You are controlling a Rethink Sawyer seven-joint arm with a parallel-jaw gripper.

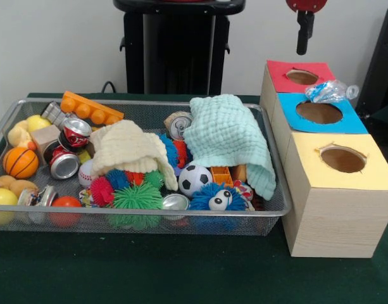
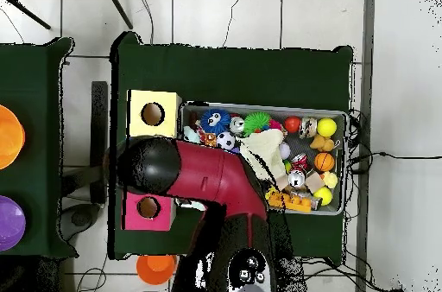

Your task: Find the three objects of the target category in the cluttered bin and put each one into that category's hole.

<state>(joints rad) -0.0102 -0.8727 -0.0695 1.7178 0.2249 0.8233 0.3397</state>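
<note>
The pincer [image 1: 302, 39] hangs high above the red-topped box [image 1: 279, 81], seemingly shut and empty, while two cloths [image 1: 228, 136] cover toys in the wire bin [image 1: 181, 218], so searching means uncovering them.

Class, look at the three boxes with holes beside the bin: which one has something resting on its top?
The blue-topped box, the middle one: a crumpled clear plastic bottle rests at its far edge. The red-topped box and yellow-topped box carry nothing.
</note>
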